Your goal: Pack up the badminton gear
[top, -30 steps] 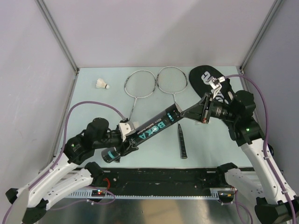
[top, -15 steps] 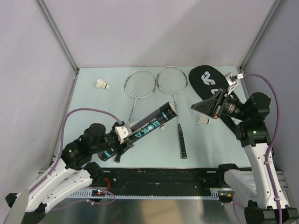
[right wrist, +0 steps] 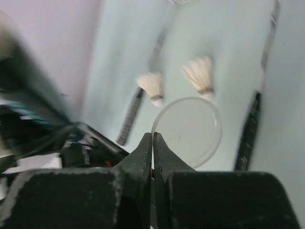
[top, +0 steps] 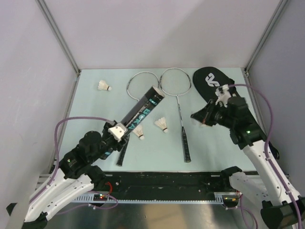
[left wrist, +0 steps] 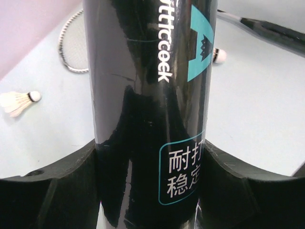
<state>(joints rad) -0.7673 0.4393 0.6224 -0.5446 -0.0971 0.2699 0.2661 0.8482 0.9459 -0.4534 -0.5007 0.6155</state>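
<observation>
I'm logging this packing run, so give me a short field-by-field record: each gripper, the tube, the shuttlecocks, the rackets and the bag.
left gripper: closed around the black tube, gripping near its lower end
right gripper: shut on the rim of a clear round lid
shuttlecocks: three loose on the table; lone shuttlecock far left, shuttlecock pair by the racket handles
rackets: two, flat, side by side
racket bag: far right

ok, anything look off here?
No: two shuttlecocks lie loose on the table between the racket handles, right by the tilted black tube in the left fingers. The right fingers pinch a clear round lid. Doesn't look like a spill.
</observation>
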